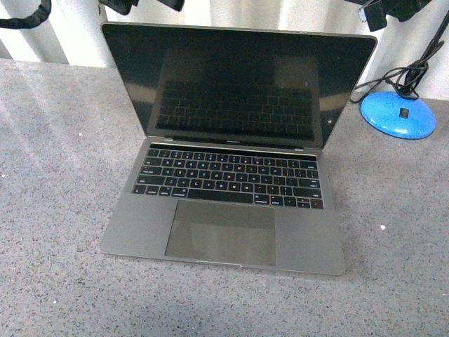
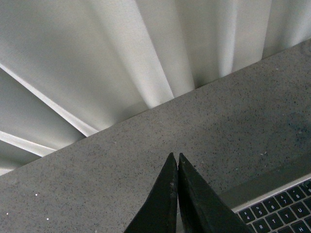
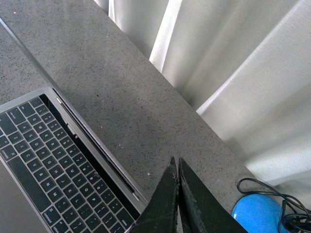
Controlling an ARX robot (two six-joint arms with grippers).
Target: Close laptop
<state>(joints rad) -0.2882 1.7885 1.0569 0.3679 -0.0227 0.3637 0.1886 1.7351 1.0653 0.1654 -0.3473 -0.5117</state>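
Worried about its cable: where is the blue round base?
In the front view, the blue round base sits far right on the table, beside the laptop.

Your inventory by finish:
- laptop: smooth matt grey metal shell
- screen: glossy black, mirroring the keys
- keys: matt black
- desk: grey speckled stone-look top with a faint sheen
- blue dome base: glossy plastic
- curtain: white pleated cloth
- left end effector and right end effector: dull black
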